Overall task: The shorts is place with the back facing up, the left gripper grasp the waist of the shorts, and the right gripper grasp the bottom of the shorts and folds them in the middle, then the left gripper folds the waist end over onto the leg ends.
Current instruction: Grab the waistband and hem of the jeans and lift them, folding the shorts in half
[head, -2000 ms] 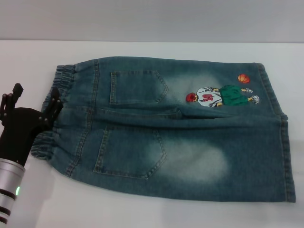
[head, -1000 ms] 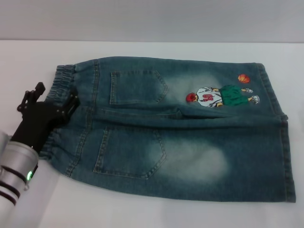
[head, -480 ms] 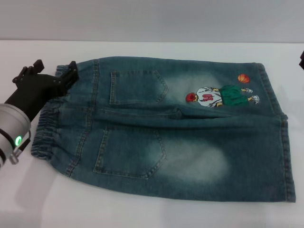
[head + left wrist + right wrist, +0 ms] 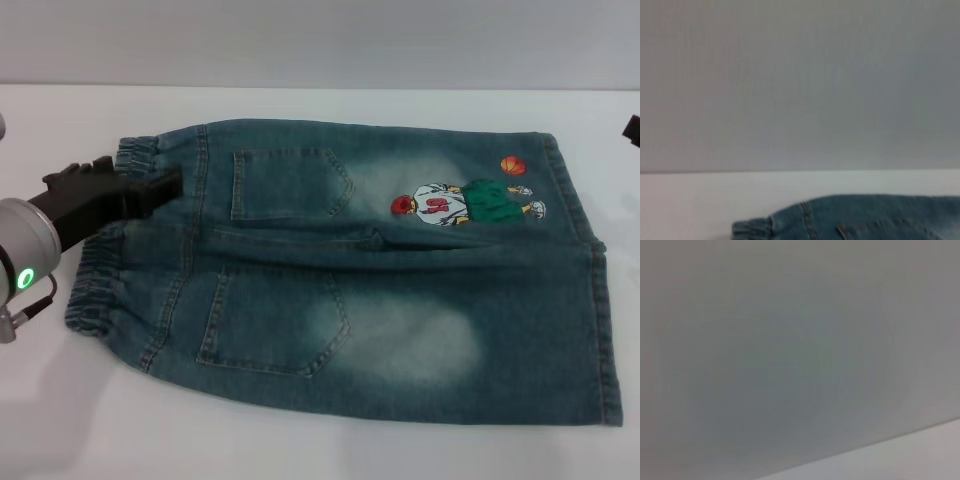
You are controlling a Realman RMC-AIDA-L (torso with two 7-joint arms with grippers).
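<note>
At the left of the head view the left gripper point(image 4: 150, 187), a black two-fingered claw on a black wrist and a silver cylindrical arm with a green light ring, reaches in from the table's left side and points rightward over the garment; its tip lies above the far part of the waist of the shorts point(image 4: 95, 290), the gathered elastic denim band; how far its fingers are parted cannot be told from here, and nothing shows it holding cloth.

The shorts point(image 4: 400, 330), faded blue-green denim with two patch back pockets, lie flat on the white table point(image 4: 300, 450), back upward; their long axis runs left to right, waist at the left and legs at the right; the left wrist view catches only the far waist corner point(image 4: 752, 230) against the table.

Farther right sit the embroidered cartoon basketball player point(image 4: 465, 203) and, beyond it, the bottom of the shorts point(image 4: 598, 300), the straight stitched hems.

At the extreme right edge only a dark sliver of the right gripper point(image 4: 632, 128) shows; its opening cannot be judged; it lies near the far hem corner.

The waist is directly beneath the left claw, so that arm is plainly the nearer one for the band; a downward approach looks to be what the grasp needs, and the hems fall to the right arm.
</note>
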